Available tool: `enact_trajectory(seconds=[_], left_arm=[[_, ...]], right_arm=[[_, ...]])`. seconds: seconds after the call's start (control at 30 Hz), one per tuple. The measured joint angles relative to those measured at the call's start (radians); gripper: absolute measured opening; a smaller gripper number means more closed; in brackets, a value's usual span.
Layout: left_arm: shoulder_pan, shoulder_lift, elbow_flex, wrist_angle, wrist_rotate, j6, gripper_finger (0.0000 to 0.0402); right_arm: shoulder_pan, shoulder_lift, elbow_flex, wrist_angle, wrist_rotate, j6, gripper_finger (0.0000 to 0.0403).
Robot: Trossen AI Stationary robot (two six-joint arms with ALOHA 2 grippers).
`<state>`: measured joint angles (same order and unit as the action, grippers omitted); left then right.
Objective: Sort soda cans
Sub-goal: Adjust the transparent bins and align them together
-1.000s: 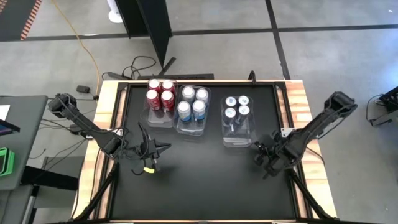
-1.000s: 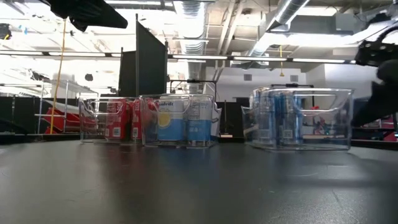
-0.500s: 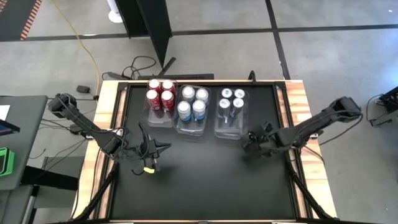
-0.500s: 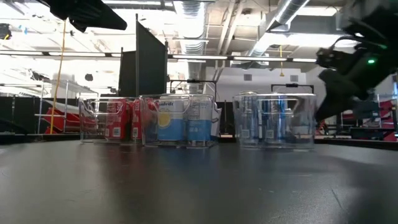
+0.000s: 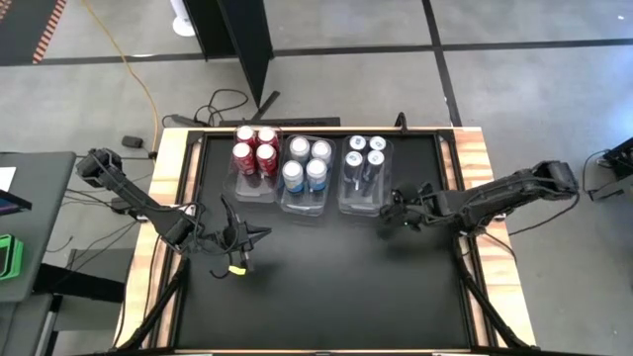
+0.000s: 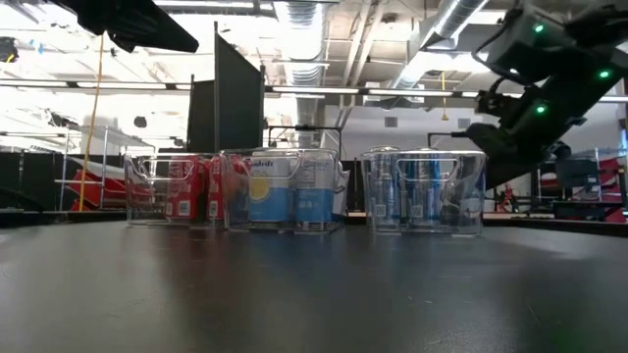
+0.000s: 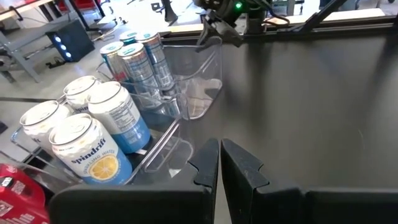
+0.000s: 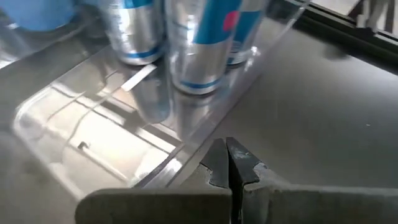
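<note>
Three clear plastic bins are lined up at the table's far edge. Four red cans [image 5: 254, 150] are held in the left bin [image 5: 240, 188], four silver-white and light-blue cans [image 5: 307, 163] in the middle bin [image 5: 300, 205], and four slim dark-blue cans [image 5: 364, 156] in the right bin [image 5: 360, 205]. The matte black tabletop [image 5: 326, 277] is framed in wood; grey concrete floor is seen around it. The right gripper [image 5: 393, 210], clenched, is pressed at the right bin's near corner. The left gripper [image 5: 259, 234], clenched on nothing, is held above the tabletop.

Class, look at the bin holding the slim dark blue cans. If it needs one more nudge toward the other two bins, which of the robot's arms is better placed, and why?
The right. Its shut gripper sits right beside the blue-can bin, on the side away from the other bins. The left gripper waits farther off, nearer the red cans.
</note>
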<state>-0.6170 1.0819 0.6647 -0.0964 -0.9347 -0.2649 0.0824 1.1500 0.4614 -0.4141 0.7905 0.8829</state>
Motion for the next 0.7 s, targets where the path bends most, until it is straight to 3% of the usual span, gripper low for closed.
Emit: enact_trajectory(seconds=[0.2,0.5,0.7], left_arm=[[0.000,0.000,0.000,-0.005,0.000,-0.005,0.0016],[0.000,0.000,0.000,-0.023,0.001,-0.018,0.0016],[0.000,0.000,0.000,-0.027,0.002,-0.028,0.0016]], right_arm=[[-0.051,0.000,0.000,0.001,-0.016,-0.017,0.0000],[0.056,0.003,0.000,0.000,0.014,0.035,0.0000],[0.098,0.102,0.001,-0.002,0.076,0.129,0.0000]])
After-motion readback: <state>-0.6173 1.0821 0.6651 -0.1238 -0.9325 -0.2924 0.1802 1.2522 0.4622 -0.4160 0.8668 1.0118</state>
